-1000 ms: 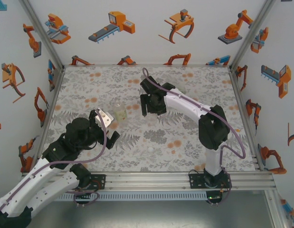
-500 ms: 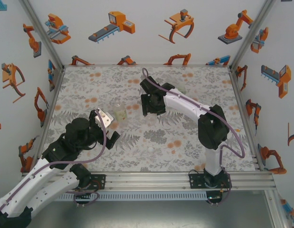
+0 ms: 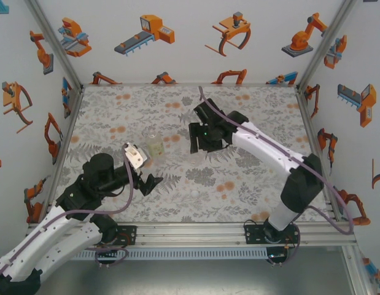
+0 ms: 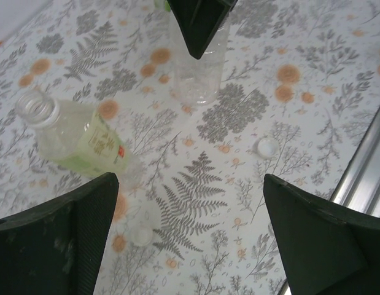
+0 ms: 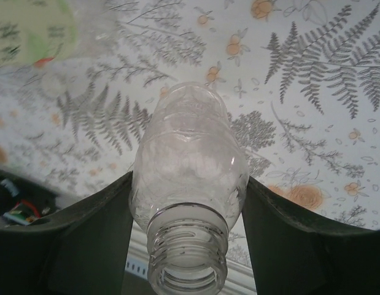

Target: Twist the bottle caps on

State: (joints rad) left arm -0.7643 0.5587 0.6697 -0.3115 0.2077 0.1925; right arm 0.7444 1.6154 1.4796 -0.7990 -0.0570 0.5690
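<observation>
Bottles: the clear bottle sits between the right fingers with its threaded neck bare. The yellowish bottle is near it on the patterned table, also uncapped.
Right gripper: clamped on the clear bottle's sides, likely to pass it to the left gripper.
Left gripper: jaws wide apart with nothing between them, hovering over the table beside the yellowish bottle.
Caps: one cap lies loose toward the rail, and a second cap lies close by the left fingers.
Stage: early, since neither of these bottles has a cap on.
Next: the free left gripper probably takes over the clear bottle from the right one.
</observation>
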